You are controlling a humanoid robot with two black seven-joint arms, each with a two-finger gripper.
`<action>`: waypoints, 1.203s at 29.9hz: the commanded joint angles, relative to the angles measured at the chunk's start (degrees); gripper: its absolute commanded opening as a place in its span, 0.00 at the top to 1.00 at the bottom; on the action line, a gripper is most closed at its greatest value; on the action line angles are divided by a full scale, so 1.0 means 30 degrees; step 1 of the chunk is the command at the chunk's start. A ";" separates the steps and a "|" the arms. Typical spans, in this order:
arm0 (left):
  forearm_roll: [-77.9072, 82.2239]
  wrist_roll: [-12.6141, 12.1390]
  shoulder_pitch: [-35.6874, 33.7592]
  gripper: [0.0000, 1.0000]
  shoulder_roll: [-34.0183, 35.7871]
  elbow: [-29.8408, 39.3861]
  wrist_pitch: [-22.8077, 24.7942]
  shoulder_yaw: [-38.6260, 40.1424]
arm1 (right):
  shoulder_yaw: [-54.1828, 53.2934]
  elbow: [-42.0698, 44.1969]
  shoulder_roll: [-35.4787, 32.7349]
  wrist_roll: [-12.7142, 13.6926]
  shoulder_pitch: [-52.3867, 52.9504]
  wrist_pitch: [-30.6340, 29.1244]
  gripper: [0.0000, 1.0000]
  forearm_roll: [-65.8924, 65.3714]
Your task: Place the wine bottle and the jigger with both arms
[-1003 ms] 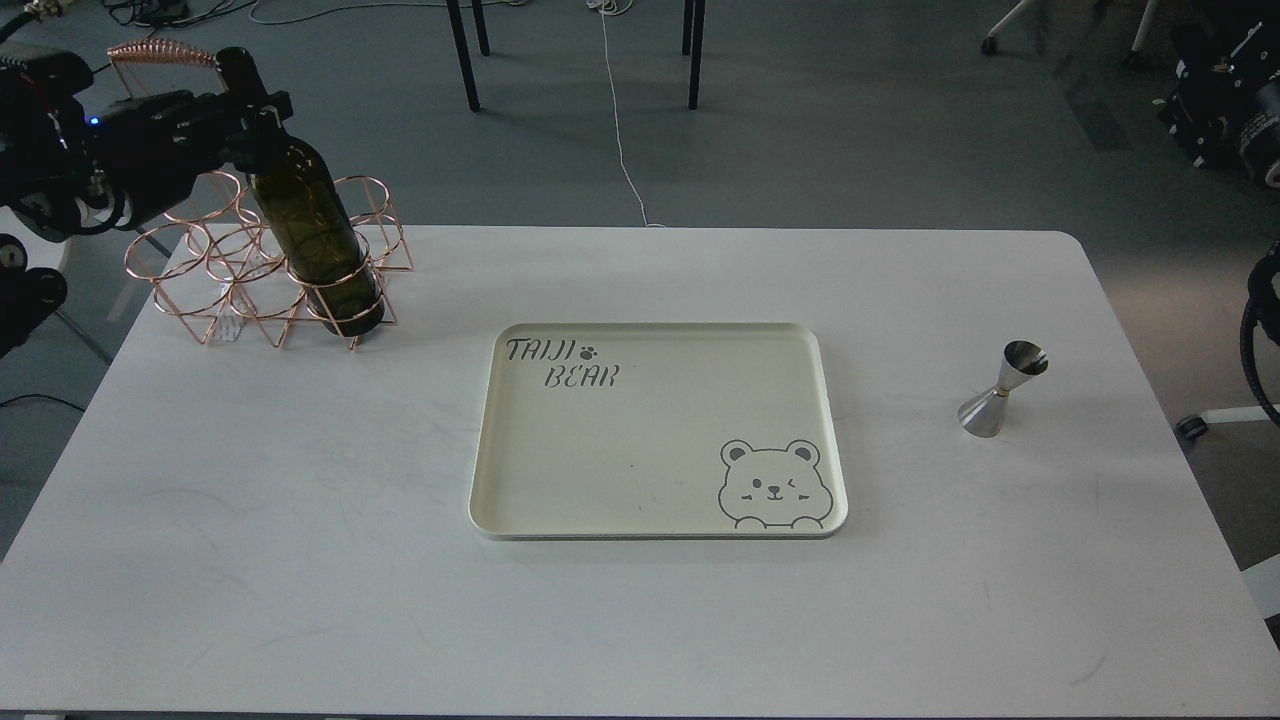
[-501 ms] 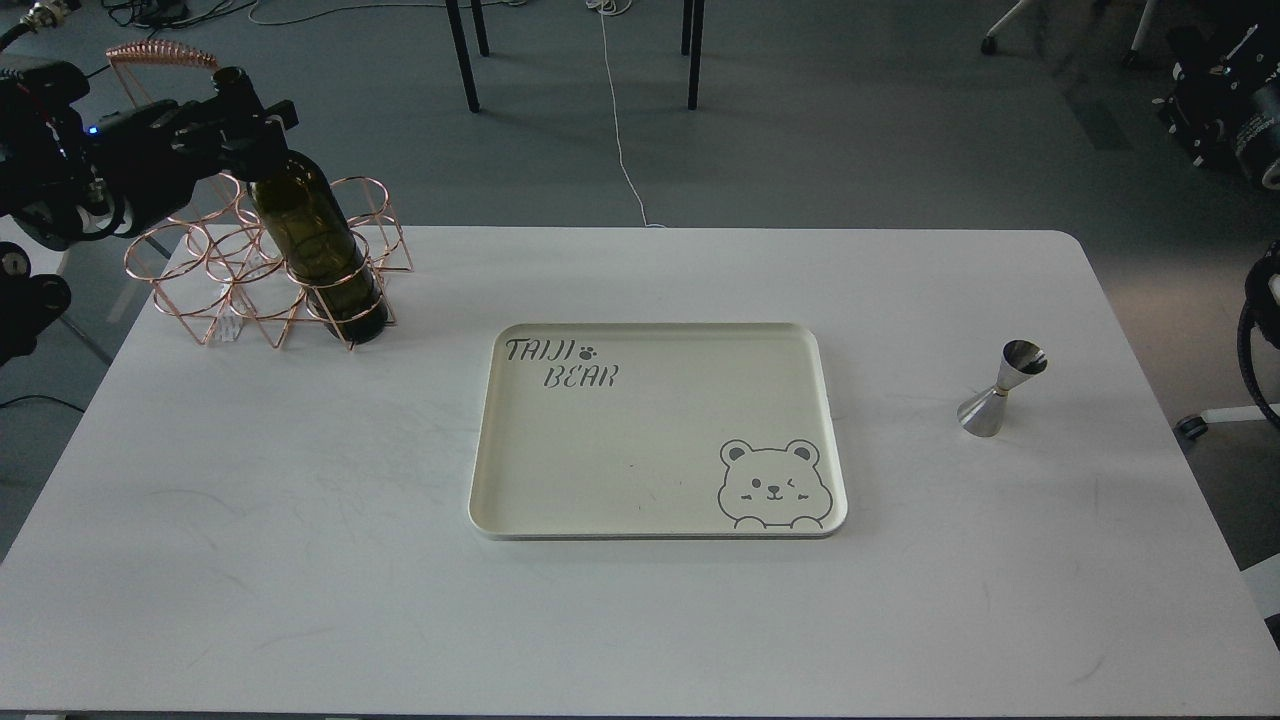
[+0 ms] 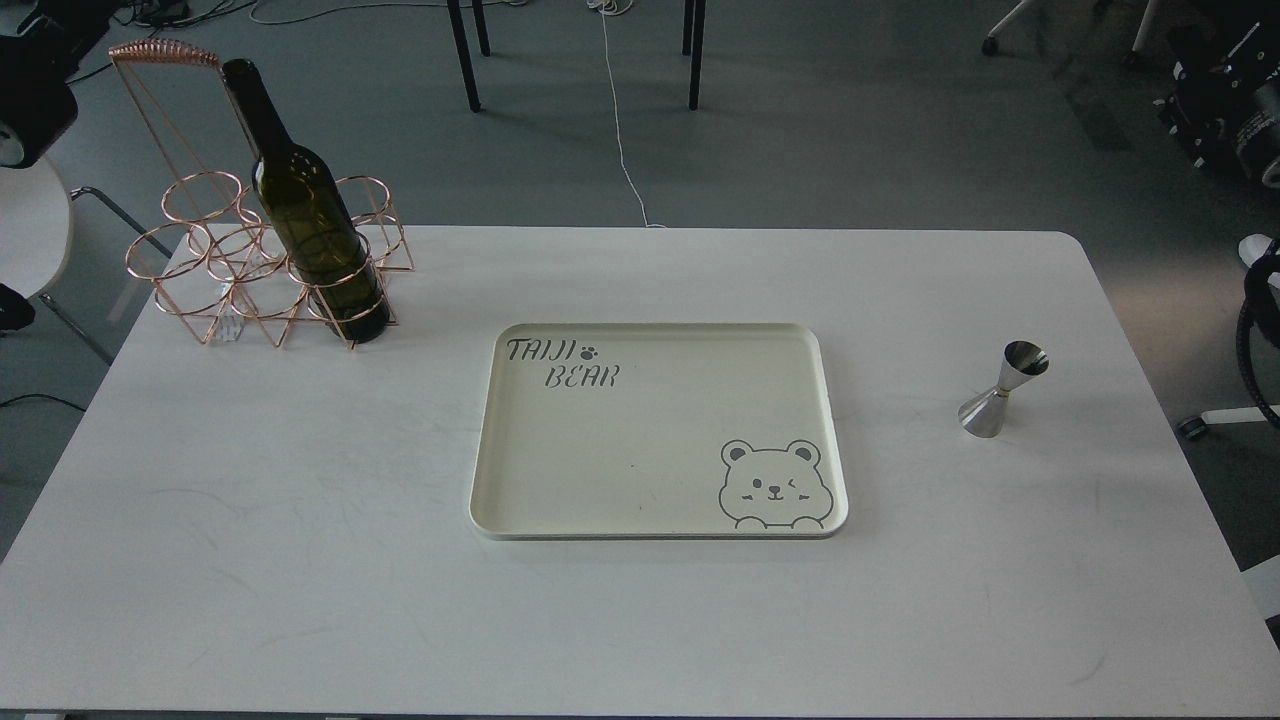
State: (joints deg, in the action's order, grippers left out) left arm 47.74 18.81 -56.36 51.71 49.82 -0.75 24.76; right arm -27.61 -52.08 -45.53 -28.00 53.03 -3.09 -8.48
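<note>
The dark olive-green wine bottle (image 3: 305, 215) stands upright in the front right ring of a copper wire rack (image 3: 215, 265) at the table's far left corner. Nothing holds it. The shiny steel jigger (image 3: 1000, 391) stands upright on the white table at the right. Only a dark part of my left arm (image 3: 30, 95) shows at the top left edge, and its gripper is out of view. A cable of my right arm (image 3: 1260, 330) shows at the right edge, and its gripper is out of view.
A cream tray (image 3: 640, 525) printed with a bear and "TAIJI BEAR" lies empty at the table's middle. The white table (image 3: 300, 560) ends close behind the rack. Chair legs and cables stand on the floor beyond.
My left gripper has let go of the bottle's neck and drawn back left out of view. The bottle stays standing in the rack.
</note>
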 commanded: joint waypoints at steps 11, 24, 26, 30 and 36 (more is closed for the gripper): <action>-1.5931 0.0028 0.1091 0.02 -0.0098 -0.1079 0.1184 0.0010 | -0.0083 0.2591 0.0352 0.0000 -0.1269 -0.0258 0.01 0.2408; -2.5195 0.0145 0.4195 0.02 -0.3021 -0.4060 0.6369 0.1295 | -0.1018 0.5903 0.2549 0.2036 -0.1475 -0.3304 0.01 0.8742; -2.5374 0.0087 0.4634 0.02 -0.3960 -0.5379 0.7393 0.2202 | -0.1633 0.6079 0.2813 0.2330 -0.1504 -0.3568 0.01 0.9124; -2.5375 -0.0264 0.5573 0.02 -0.4871 -0.6381 0.8861 0.4049 | -0.2222 0.6285 0.3135 0.2653 -0.2322 -0.4825 0.01 0.9653; -2.5316 -0.0822 0.5721 0.02 -0.5545 -0.7201 0.9039 0.4580 | -0.2193 0.7394 0.3720 0.2624 -0.2793 -0.5474 0.01 0.9595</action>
State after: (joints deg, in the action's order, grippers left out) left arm -28.38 16.69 -39.31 36.00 29.69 26.14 38.19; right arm -34.17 -32.39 -35.25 -20.07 44.93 -19.09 20.39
